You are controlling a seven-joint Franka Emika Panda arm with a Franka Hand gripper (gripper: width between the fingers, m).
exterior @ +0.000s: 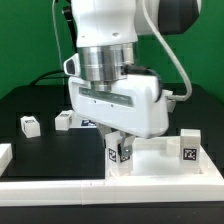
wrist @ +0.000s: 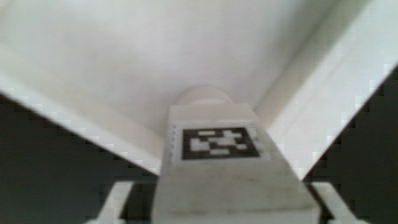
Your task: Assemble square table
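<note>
Gripping one leg (exterior: pixel 116 154) upright in the narrowed claw (exterior: pixel 119 141), at the left edge of the tabletop (exterior: pixel 158 166), near right. Recommend keeping it vertical and turning it to screw it into the corner.

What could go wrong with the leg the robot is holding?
1. The gripper holds the leg right at the tabletop edge. Turned at a tilt, it might jam in its hole.
2. A second leg stands on the tabletop, close by on the exterior view's right. The gripper's wide body might bump it if the arm swings that way.
</note>
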